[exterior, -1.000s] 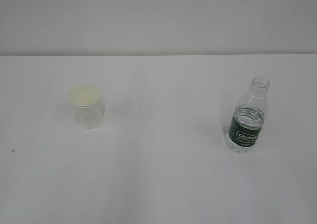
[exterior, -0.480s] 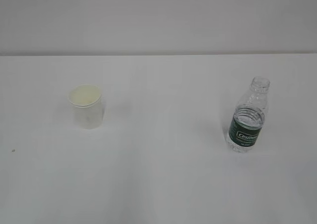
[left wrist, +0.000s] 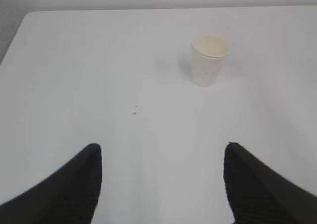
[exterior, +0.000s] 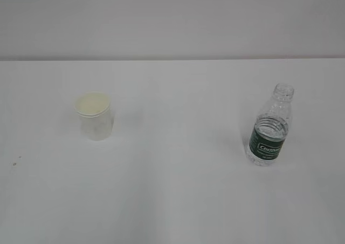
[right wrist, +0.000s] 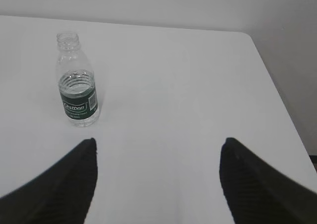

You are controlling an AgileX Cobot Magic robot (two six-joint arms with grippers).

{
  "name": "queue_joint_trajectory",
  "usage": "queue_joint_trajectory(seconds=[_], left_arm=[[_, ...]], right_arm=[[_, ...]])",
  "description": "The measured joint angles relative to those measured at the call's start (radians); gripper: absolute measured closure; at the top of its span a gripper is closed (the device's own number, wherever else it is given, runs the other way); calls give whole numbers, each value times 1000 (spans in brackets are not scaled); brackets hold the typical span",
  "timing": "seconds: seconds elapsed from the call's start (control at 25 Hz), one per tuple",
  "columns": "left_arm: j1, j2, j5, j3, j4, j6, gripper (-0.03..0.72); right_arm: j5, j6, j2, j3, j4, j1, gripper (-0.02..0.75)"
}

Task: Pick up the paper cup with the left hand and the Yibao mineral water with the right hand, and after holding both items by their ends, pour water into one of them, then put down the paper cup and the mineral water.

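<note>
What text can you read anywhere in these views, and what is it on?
"Cestbon": white lettering on the green label of the bottle, clearest in the right wrist view.
Small print and a barcode-like patch beside it: too small to read.
Cup: no print visible.
Table: no text.

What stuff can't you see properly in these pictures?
- Paper cup: no view shows its bottom inside, hidden by its own wall, so any water in it can't be told.
- Label on the mineral water: fine print too small and blurred in both the exterior and right wrist views.
- Left gripper and right gripper: only the dark fingertips show; the rest is cut off by the bottom edge. Neither appears in the exterior view.
</note>
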Motion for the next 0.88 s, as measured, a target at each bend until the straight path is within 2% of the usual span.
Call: queue_joint_trajectory(seconds=[0.4,0.88], left_arm=[[0,163,-3,-4,2,0,146],[0,299,-22,-14,5,0,148]], right_arm=[[24,0,11,-2,7,0,157],[-3,0,310,-52,49,0,157]])
